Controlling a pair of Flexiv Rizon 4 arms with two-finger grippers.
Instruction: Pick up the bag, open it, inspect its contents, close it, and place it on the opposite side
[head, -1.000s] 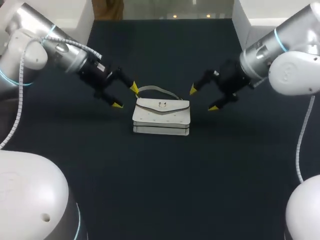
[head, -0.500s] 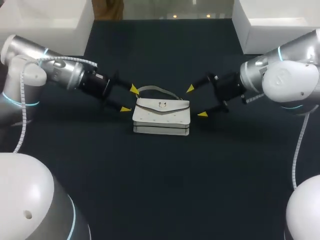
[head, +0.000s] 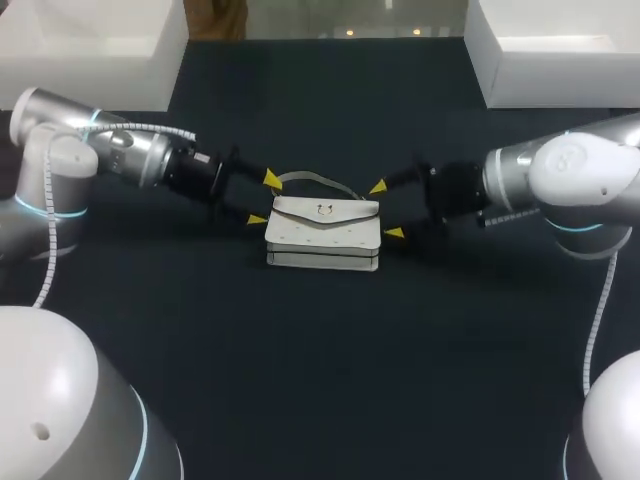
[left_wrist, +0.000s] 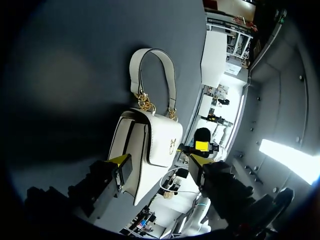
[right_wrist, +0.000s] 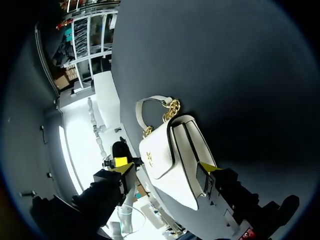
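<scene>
Head view gives me the white bag (head: 322, 232) lying on its back near the middle of the dark worktop (head: 330, 380), flap down, with its handle (head: 318, 177) lying behind it. My left hand (head: 263, 199) sits at the bag's left end and my right hand (head: 386, 210) at its right end, both spread wide, yellow tips straddling the corners. On the left wrist view one finger (left_wrist: 121, 170) is just beside the bag's narrow end, and the other is well apart on the clasp side. The right wrist view shows much the same at its end. I cannot tell whether any finger touches the bag.
</scene>
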